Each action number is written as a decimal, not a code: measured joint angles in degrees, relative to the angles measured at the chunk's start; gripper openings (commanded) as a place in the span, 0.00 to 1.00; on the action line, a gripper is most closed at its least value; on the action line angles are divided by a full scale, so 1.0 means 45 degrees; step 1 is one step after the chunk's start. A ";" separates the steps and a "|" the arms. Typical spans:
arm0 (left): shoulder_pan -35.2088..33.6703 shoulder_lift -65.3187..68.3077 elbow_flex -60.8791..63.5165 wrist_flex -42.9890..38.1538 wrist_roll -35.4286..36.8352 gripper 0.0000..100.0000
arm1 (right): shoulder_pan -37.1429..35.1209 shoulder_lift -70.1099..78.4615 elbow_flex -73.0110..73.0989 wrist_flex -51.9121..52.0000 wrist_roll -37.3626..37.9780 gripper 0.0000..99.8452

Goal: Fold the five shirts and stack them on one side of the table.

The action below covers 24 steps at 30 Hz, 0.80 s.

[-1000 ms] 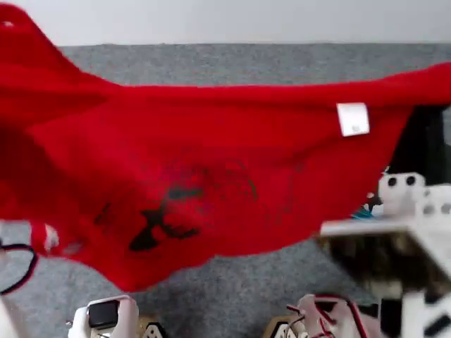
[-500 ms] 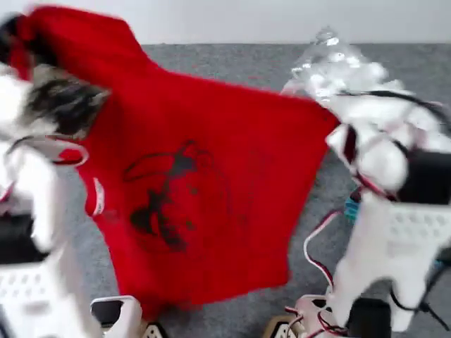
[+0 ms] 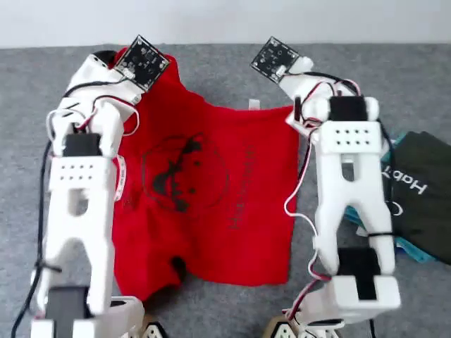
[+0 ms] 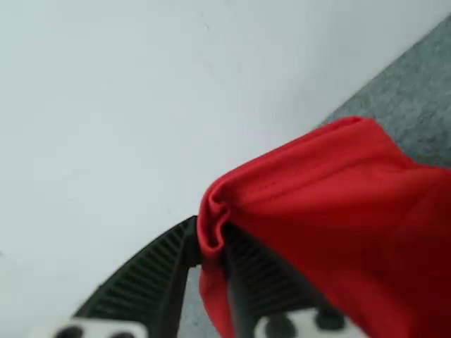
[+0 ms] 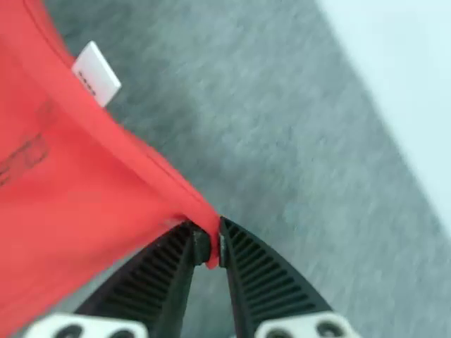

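Lowered from the air, our shirt (image 3: 211, 211) now lies spread on the table (image 3: 211, 70), left jaws and right jaws each pinching a far corner.

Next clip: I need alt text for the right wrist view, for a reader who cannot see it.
The right hand, with black ribbed fingers, is shut on the edge of a red fabric shirt that bears a small white tag. A grey felt-like table surface lies beneath, with a pale wall beyond.

light: bright, even, diffuse | shadows: soft, faint beneath shirt (image 3: 232, 232) edge
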 measured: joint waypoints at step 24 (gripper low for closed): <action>-0.0215 0.9280 -1.0491 -0.0508 0.0000 0.01 | 0.0000 0.4298 -0.1680 -0.9299 0.4454 0.01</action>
